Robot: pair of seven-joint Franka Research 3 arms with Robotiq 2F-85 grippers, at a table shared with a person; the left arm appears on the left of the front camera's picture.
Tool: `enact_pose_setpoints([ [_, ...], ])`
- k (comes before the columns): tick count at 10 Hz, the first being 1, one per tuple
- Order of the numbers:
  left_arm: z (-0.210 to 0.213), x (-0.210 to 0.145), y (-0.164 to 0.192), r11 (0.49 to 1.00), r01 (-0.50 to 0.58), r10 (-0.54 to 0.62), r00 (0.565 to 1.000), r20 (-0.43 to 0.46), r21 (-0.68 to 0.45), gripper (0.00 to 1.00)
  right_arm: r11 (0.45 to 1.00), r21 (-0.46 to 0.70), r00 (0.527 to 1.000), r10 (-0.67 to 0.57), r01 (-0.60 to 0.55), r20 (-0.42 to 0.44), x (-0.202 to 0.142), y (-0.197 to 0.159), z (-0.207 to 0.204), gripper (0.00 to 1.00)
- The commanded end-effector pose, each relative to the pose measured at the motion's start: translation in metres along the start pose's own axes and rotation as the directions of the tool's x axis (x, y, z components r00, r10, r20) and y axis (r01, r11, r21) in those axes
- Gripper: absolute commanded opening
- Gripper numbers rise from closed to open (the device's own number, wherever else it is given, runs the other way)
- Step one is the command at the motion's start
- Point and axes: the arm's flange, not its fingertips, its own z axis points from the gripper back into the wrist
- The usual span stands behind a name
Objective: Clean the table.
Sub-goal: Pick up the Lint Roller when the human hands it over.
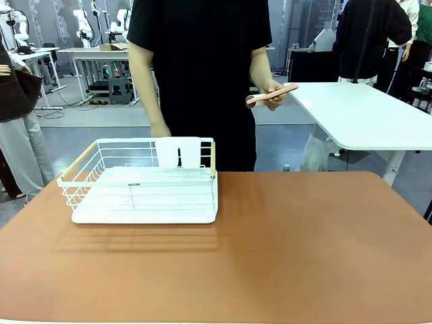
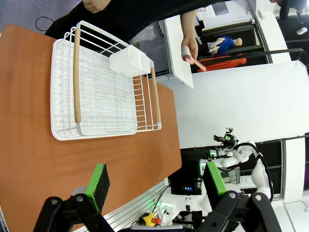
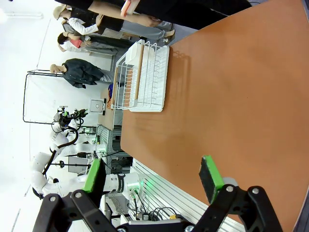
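- Table (image 1: 290, 250): one, reddish-brown, running from the robot's side to the person at the far edge; its top is bare apart from the rack
- Rack (image 1: 135, 202): one, white wire, standing on the left far part of the table, with two wooden handles (image 2: 76, 72) and one white holder (image 1: 179, 152) hooked on its far side; nothing can be made out inside it
- Pink item (image 1: 287, 90): one, slim, held in the air in one hand (image 1: 264, 86) of the person, well above the table; the other hand (image 1: 160, 130) hangs just behind the rack
- Left gripper (image 2: 155, 181): one, fingers spread wide with nothing between them, hovering near the table's edge, well apart from the rack
- Right gripper (image 3: 152, 176): one, fingers likewise spread and holding nothing, above the near edge of the table
- Risk 1: the pink item probably comes down onto the table; an arm reaching for it too early may meet the hand that carries it
- Risk 2: the item looks thin and flat, so fingertips may scrape the tabletop or slip off it rather than pinch it
- Risk 3: the rack looks light; a nudge from an arm could slide it along the smooth top, and a fingertip could snag in the wires
- Risk 4: a release above the holder that is off-centre would likely drop the item outside the rack
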Motion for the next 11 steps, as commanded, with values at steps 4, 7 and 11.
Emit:
enact_pose_setpoints([
  [4, 0.0020, -0.0004, -0.0010, 1.000, 0.005, -0.005, 1.000, 0.004, -0.011, 1.00, 1.000, 0.004, 1.000, 0.003, -0.003, 0.008, -0.0017, 0.0039, 0.0005, 1.00],
  [7, 0.0020, -0.0004, -0.0010, 1.000, 0.005, -0.005, 1.000, 0.004, -0.011, 1.00, 1.000, 0.004, 1.000, 0.003, -0.003, 0.008, -0.0017, 0.0039, 0.0005, 1.00],
  [11, 0.0020, -0.0004, -0.0010, 1.000, 0.005, -0.005, 1.000, 0.004, -0.011, 1.00, 1.000, 0.004, 1.000, 0.003, -0.003, 0.008, -0.0017, 0.0039, 0.0005, 1.00],
])
